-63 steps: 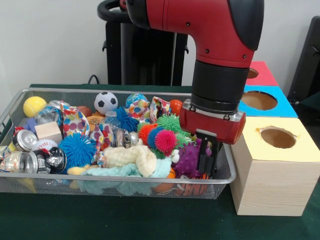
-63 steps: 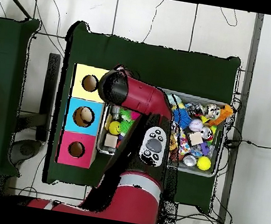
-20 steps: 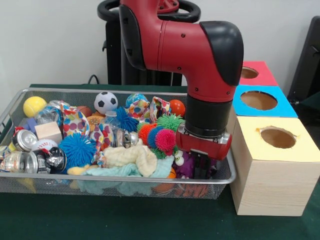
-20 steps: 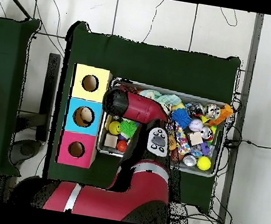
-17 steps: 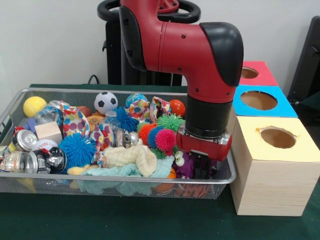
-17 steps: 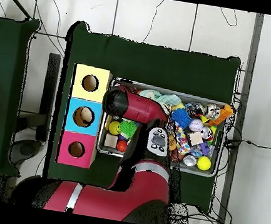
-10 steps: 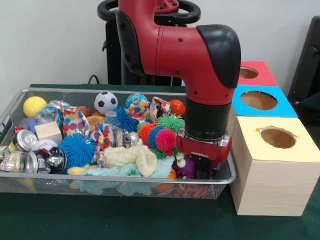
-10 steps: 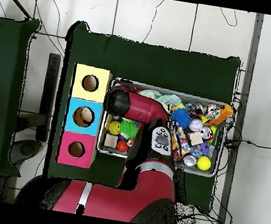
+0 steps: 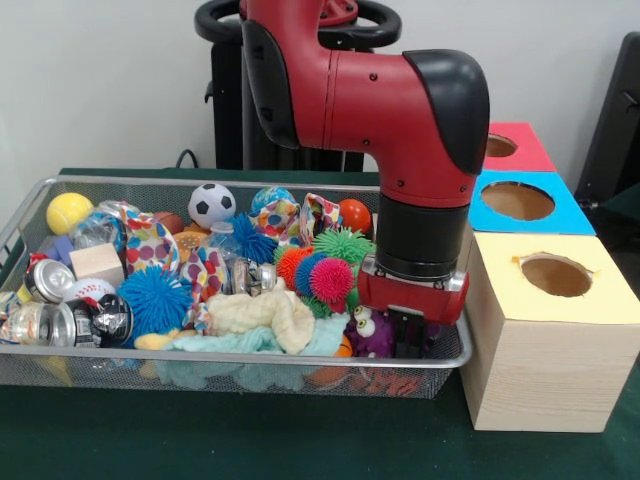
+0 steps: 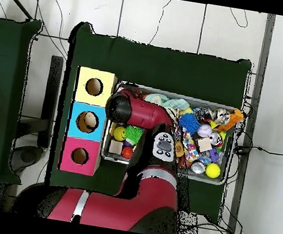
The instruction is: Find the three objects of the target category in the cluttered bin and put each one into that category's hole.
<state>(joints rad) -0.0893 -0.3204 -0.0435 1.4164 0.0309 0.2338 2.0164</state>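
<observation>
**Hand down in the bin's corner, plush hunt under way**

Hand is sunk into the wire bin at its 4 o'clock corner in the front view, right beside a purple googly-eyed toy. Its tips are buried behind the mesh rim and the clutter, so I cannot tell whether they are closed on nothing or clamped on something. The red arm covers that same corner from overhead, so no help there.

Where are the targets? No tan bear shows in either view. A yellow-and-orange scrap peeks out at the bin's 7 o'clock under the mint cloth, well apart from the hand; it may be plush, too hidden to call. The red-surround hole sits at 2 o'clock, the farthest of the 3 boxes, behind the blue and yellow holes.

The risks, as I judge them: the purple toy is not clearly soft plush, so a grab here could lift the wrong category. The spiky balls crowd close and could snag or ride up with a lift. The rim is touching-close, so a skewed pull could catch the mesh and drag the bin across the green counter.
</observation>
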